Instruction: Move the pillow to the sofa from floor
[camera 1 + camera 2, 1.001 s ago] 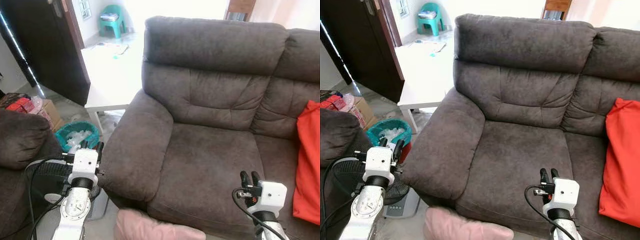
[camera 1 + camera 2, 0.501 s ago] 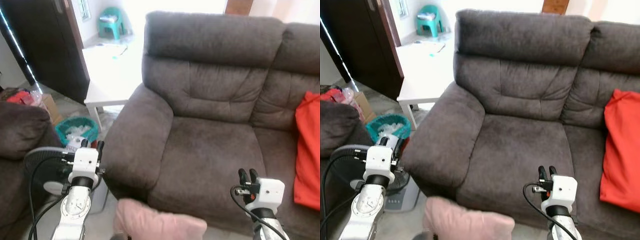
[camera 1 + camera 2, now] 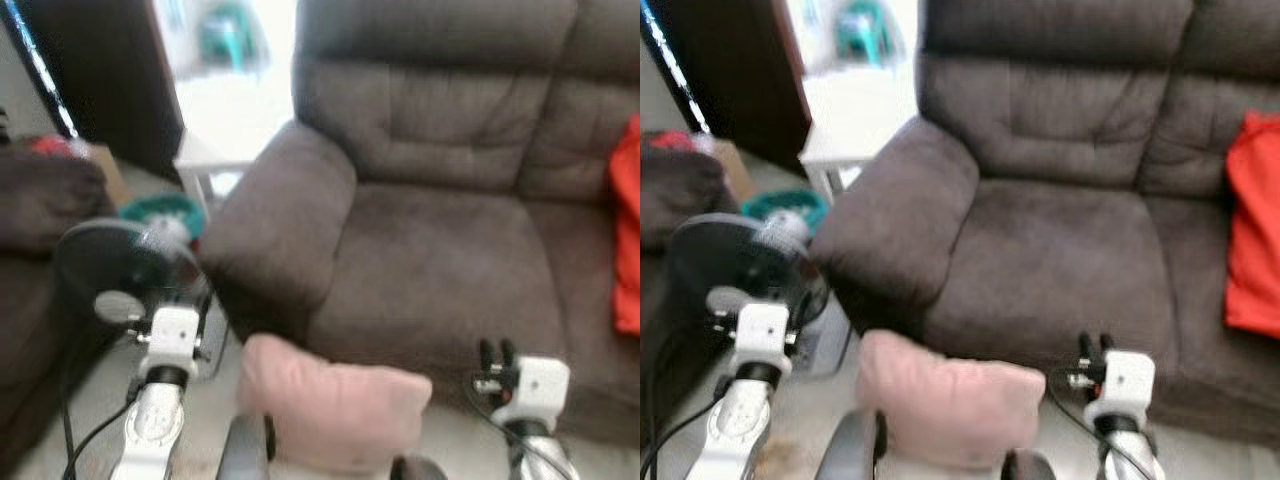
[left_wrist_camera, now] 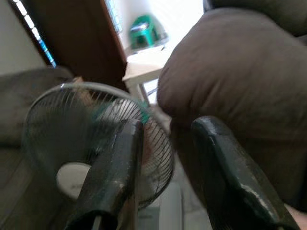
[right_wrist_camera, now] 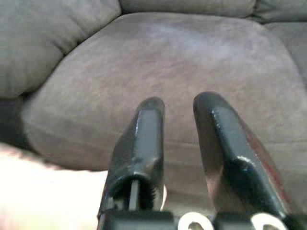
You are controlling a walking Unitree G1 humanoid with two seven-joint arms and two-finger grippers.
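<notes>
Closing in on the pink pillow point(image 3: 335, 402) lying on the floor against the brown sofa point(image 3: 440, 265) front, left gripper point(image 4: 165, 165) and right gripper point(image 5: 180, 143) both spread and empty (views blurred), likely next needing both lowered to flank it.

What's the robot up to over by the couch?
It stands facing a brown sofa, looking down at a pink pillow lying on the floor against the sofa's front. Neither gripper has hold of it yet: the left gripper is raised beside the sofa's arm near a standing fan, and the right gripper points at the seat cushion, fingers a little apart and empty. A red cushion already sits on the sofa.
</notes>
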